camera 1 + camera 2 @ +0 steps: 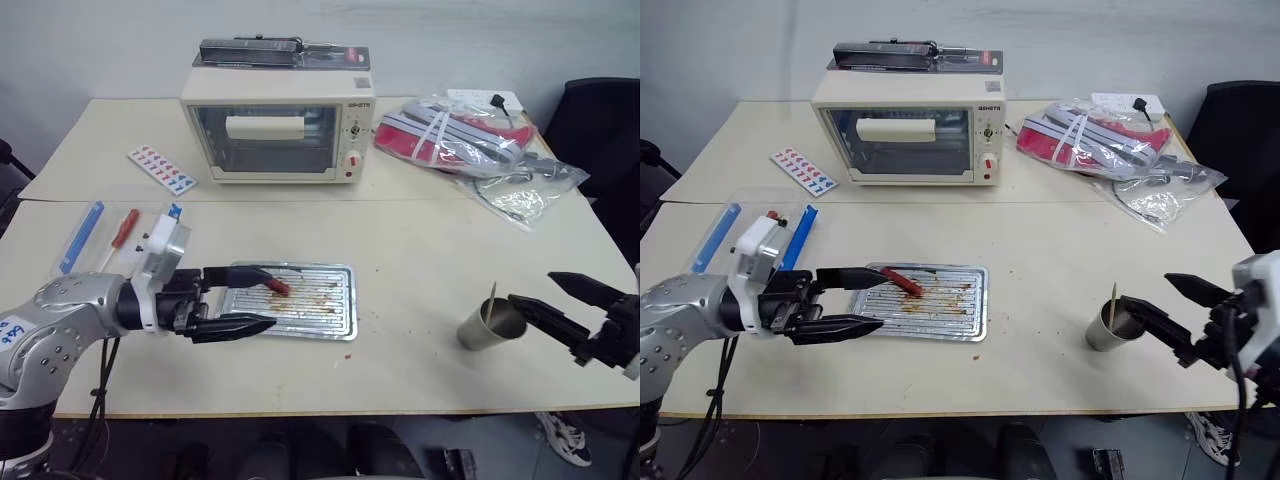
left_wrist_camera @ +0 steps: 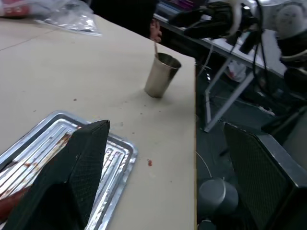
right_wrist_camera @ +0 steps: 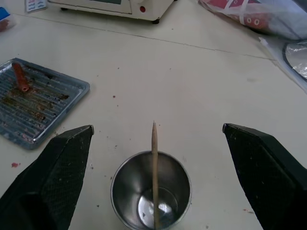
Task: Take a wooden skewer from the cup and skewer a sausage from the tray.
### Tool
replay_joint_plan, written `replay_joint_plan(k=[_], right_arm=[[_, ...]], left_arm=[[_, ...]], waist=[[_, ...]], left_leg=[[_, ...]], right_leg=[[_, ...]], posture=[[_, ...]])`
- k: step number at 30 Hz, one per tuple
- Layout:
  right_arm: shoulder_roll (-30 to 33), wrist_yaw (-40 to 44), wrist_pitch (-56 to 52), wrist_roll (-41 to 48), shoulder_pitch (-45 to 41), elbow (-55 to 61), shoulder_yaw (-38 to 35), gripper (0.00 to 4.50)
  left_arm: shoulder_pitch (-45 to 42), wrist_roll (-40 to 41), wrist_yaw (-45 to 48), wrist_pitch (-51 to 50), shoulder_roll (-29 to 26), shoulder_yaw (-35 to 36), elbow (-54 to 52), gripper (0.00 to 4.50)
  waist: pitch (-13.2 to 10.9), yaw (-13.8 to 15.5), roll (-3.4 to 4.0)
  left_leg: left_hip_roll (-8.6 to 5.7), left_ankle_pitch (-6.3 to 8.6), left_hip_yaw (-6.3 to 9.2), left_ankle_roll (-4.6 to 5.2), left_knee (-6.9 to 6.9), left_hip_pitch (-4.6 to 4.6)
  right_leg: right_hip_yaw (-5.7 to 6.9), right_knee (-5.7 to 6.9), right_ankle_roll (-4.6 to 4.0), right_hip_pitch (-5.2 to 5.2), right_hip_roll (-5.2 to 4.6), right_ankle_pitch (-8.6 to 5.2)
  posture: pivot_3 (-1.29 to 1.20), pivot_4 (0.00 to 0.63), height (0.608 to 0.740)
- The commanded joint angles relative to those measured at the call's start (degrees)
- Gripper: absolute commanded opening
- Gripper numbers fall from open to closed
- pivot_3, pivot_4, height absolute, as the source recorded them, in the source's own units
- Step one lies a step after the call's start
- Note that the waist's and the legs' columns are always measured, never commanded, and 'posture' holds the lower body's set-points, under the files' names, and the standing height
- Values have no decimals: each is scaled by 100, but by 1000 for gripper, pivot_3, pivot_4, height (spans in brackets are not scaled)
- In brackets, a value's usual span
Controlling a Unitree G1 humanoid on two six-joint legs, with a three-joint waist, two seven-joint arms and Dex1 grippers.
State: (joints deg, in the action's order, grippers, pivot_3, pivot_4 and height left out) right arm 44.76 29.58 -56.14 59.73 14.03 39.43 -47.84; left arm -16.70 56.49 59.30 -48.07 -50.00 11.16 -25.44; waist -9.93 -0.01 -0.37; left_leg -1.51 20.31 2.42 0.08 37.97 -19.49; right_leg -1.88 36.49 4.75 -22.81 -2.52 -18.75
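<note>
The ribbed silver tray (image 1: 335, 300) lies on the table with one dark red sausage (image 1: 277, 287) at its far-left end. My left gripper (image 1: 268, 297) points level across that end, open, with the sausage just past the tip of the far finger and nothing held. To the right stands the small metal cup (image 1: 490, 325) with one wooden skewer (image 3: 154, 158) leaning upright inside. My right gripper (image 3: 157, 127) faces the cup from its right side, open wide, its fingers (image 3: 62, 163) apart from the rim and the stick.
A cream toaster oven (image 1: 275, 135) stands at the back. Plastic bags (image 1: 470, 140) lie at the back right. A clear box with blue sides (image 1: 95, 235) sits behind my left arm, a printed card (image 1: 160, 168) beyond it. A black chair (image 1: 600, 130) stands at the table's right.
</note>
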Motion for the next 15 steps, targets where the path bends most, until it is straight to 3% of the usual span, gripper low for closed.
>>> replay_joint_plan(k=[1, 3, 6, 12, 15], right_arm=[[-137, -435, 108, 22, -109, 202, 363, 4500], [-211, -589, 115, 82, -157, 200, 538, 4500], [-283, -714, 172, -1, -214, 189, 837, 4013], [-321, -884, 319, -197, -492, -24, 1308, 2521], [-338, -892, 382, -267, -528, -86, 1428, 2521]], left_arm=[[-327, -174, 240, 126, 23, -371, 20, 3964], [-470, -255, 313, 172, 69, -533, 78, 3964], [-660, -348, 348, 202, 164, -715, 158, 4045], [-862, -487, 413, 246, 283, -895, 201, 4045], [-903, -527, 417, 256, 319, -908, 223, 4045]], waist=[[-1, 0, 2], [-1, 0, 2], [-2, -1, 1], [-2, -9, 1], [-2, -3, 1]], left_leg=[[0, 0, 0, 0, 0, 0], [1, -1, 1, -1, 0, -1], [1, -1, 2, -1, 0, -1], [1, -1, 2, -1, 1, -5], [1, -2, 2, -1, 1, -6]], right_leg=[[1, 0, 0, 0, 0, 0], [1, 0, 0, -1, 2, 0], [1, 1, 0, -2, 2, 0], [0, 1, 1, -6, 4, 0], [1, 1, 1, -7, 4, 0]], posture=[[0, 150, 740], [0, 150, 740], [0, 150, 740], [0, 150, 740], [0, 150, 740]])
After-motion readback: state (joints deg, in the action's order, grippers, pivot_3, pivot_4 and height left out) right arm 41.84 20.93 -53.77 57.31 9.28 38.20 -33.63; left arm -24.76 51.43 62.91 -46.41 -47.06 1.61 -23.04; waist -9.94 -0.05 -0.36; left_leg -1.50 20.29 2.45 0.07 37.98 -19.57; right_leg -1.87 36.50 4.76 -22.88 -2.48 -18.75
